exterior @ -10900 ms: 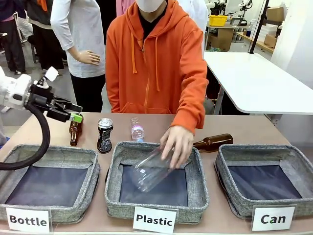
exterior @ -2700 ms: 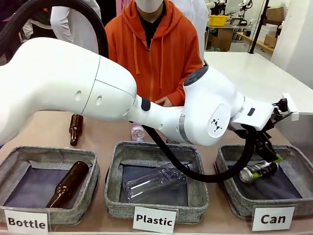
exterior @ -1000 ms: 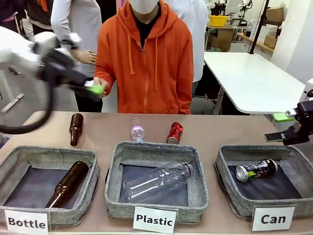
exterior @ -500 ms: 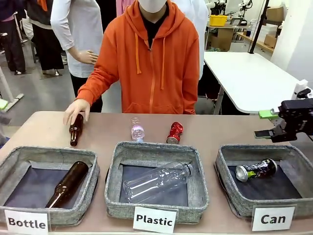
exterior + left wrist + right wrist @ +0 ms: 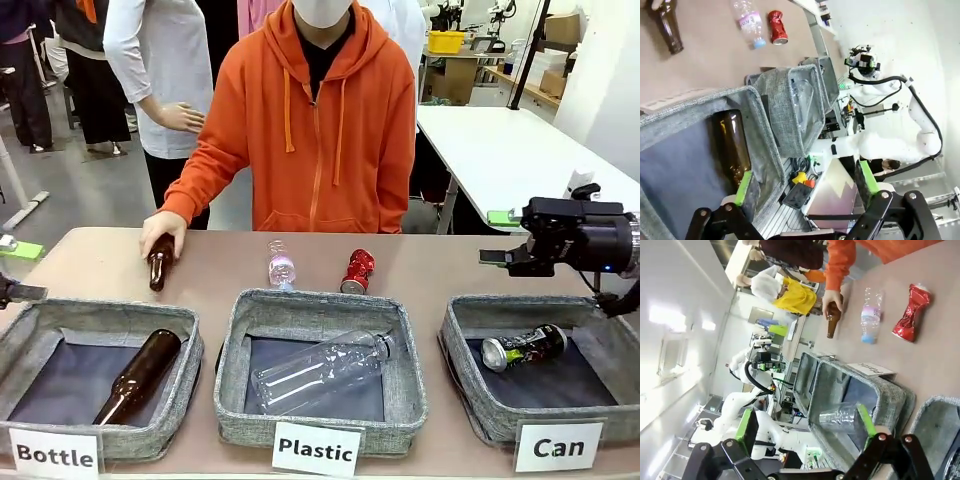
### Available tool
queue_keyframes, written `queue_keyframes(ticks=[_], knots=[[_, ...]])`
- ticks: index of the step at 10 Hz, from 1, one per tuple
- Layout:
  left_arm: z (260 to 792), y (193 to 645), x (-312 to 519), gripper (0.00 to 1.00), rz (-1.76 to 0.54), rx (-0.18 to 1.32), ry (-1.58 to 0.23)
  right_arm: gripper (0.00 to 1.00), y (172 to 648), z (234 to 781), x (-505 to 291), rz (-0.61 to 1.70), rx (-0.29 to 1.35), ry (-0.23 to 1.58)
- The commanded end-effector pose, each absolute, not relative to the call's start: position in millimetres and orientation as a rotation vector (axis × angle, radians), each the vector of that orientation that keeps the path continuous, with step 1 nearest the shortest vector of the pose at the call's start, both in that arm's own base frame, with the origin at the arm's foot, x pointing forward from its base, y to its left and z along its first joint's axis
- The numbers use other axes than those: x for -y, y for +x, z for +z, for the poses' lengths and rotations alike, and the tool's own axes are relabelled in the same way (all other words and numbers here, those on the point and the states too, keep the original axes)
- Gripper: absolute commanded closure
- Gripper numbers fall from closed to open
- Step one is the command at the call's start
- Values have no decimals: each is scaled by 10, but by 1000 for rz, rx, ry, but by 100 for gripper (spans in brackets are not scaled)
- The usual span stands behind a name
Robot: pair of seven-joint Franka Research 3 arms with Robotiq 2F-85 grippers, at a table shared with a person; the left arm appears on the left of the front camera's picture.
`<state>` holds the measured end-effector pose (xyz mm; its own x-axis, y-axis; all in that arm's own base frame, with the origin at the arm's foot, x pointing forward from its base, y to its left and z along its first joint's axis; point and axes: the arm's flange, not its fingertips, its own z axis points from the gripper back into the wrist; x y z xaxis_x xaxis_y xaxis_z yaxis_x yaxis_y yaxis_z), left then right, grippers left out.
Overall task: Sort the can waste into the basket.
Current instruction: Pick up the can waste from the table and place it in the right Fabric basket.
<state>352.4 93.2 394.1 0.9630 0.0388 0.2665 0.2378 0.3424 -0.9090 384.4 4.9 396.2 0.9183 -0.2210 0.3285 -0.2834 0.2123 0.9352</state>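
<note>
Bottle with pink label beside red can

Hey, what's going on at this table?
A robot and a person are sorting rubbish into labelled baskets. The black can lies in the Can basket; the red can is still on the table, beyond the Plastic basket. Both grippers are open and empty: the right gripper hangs in the air near the Can basket's far side, the left gripper at the table's left edge. The person's hand rests on a brown bottle lying on the table.
</note>
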Motion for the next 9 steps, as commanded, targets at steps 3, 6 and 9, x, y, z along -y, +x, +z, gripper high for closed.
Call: queue_keyframes(ticks=[3, 6, 9], knots=[[4005, 3403, -983, 0, -137, 244, -1187, 0, 3803, 4064, -5, 54, 440, 1367], [4005, 3403, -983, 0, -137, 244, -1187, 0, 3803, 4064, -5, 54, 440, 1367], [4278, 3312, -1530, 0, -109, 320, -1077, 0, 3803, 4064, -5, 54, 440, 1367]])
